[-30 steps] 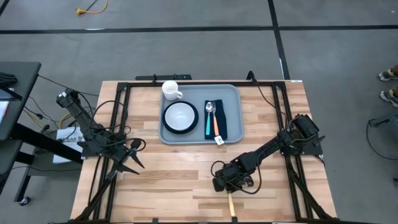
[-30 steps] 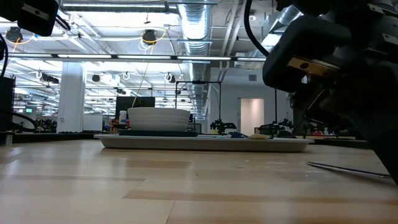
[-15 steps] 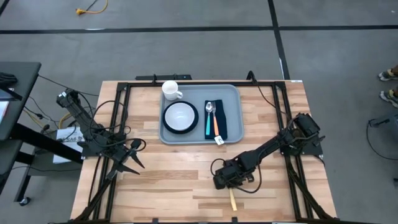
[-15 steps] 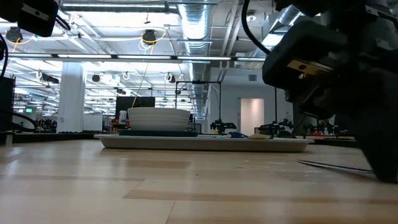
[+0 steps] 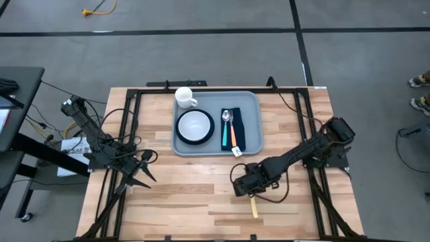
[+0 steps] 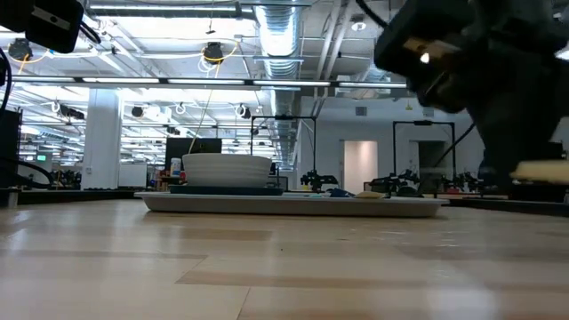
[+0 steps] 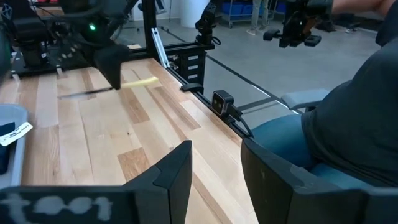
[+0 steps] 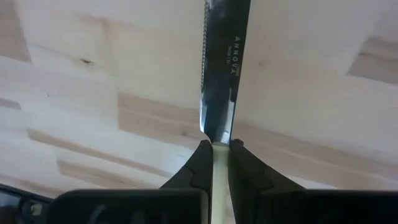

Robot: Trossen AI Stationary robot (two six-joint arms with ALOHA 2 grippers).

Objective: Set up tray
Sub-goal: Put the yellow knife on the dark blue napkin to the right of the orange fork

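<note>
The light grey-blue tray [image 5: 252, 98] lies at the table's far middle. On it sit a white mug [image 5: 185, 98], a white bowl [image 5: 195, 124] on a dark teal plate, and a navy napkin [image 5: 240, 134] bearing two coloured-handled utensils, one a spoon. My right gripper [image 5: 246, 185] is near of the tray, shut on a knife whose pale yellow handle [image 5: 254, 208] pokes toward the near edge. The knife's blade [image 8: 222, 56] shows in the right wrist view. My left gripper [image 5: 145, 168] waits open at the table's left side. My right gripper pinches the knife between its two fingers [image 8: 199, 163] at the handle's blade end [image 8: 217, 163], the blade running on past the fingertips. The fingers lie along the knife. The low view shows the handle [image 6: 542, 172] about level and lifted clear of the table.
Bare wooden table [image 5: 181, 202] stretches near of the tray and between the arms. Black frame rails [image 5: 127, 121] run along the table's left, right and far edges. A seated person's clothing [image 7: 348, 112] shows just beyond the table edge in the left wrist view.
My right gripper has moved up and a little toward the far edge, staying shut. The knife, whose blade lay on the table a second ago, has come up with it and now hangs clear of the wood.
</note>
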